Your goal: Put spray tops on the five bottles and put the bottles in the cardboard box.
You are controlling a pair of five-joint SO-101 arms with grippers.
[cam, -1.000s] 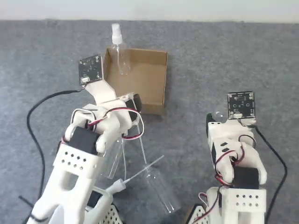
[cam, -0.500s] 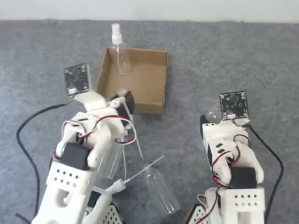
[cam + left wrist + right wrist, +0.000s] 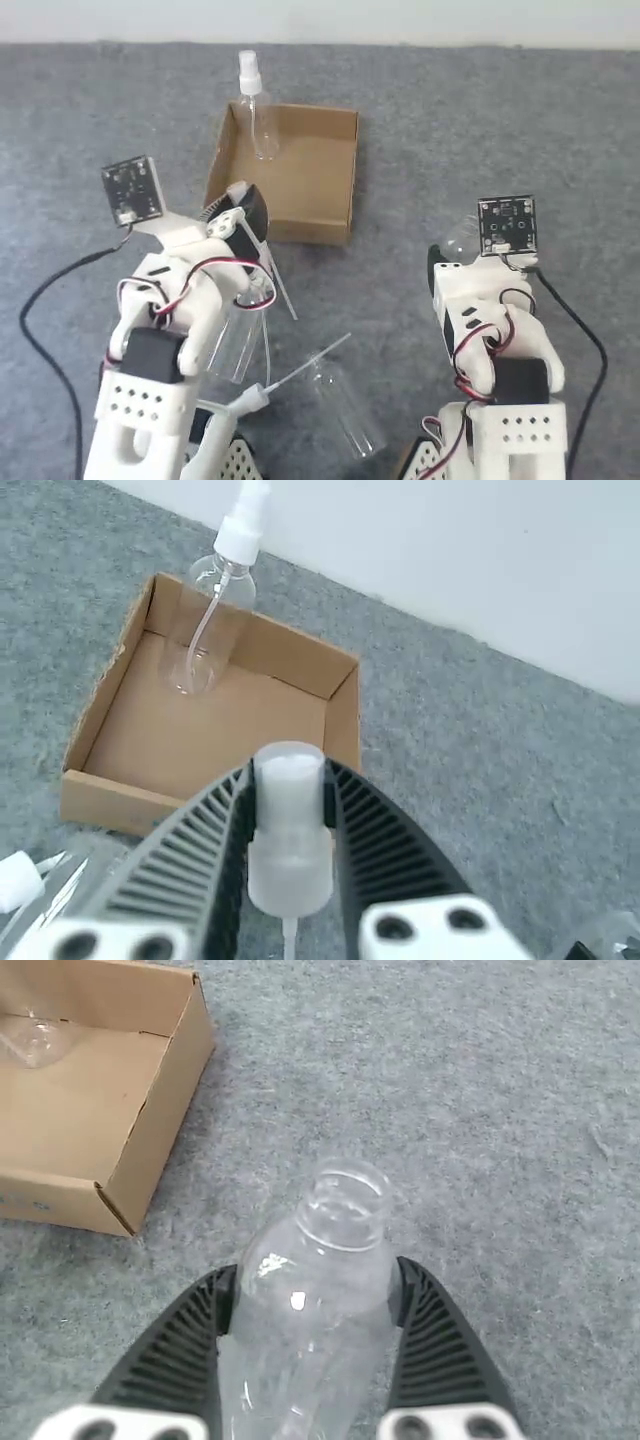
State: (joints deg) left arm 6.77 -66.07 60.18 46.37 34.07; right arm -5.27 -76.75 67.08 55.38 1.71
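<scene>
My left gripper (image 3: 290,780) is shut on a white spray top (image 3: 290,830); in the high view the left gripper (image 3: 243,215) sits just in front of the cardboard box (image 3: 300,180), and the top's thin tube (image 3: 282,292) trails down toward the table. My right gripper (image 3: 315,1280) is shut on a clear bottle (image 3: 310,1300) with an open neck, held to the right of the box (image 3: 150,1130). That bottle (image 3: 460,236) pokes out ahead of the right gripper (image 3: 447,256). A capped bottle (image 3: 256,108) stands in the box by its far wall.
A clear open bottle (image 3: 346,406) lies on the grey carpet between the arms. A loose spray top (image 3: 256,398) with a long tube rests beside it. Another clear bottle (image 3: 236,342) lies partly under the left arm. A black cable (image 3: 40,300) runs at the left.
The left arm has moved a little to the left, carrying the spray top. The right arm shifted slightly with its bottle.
</scene>
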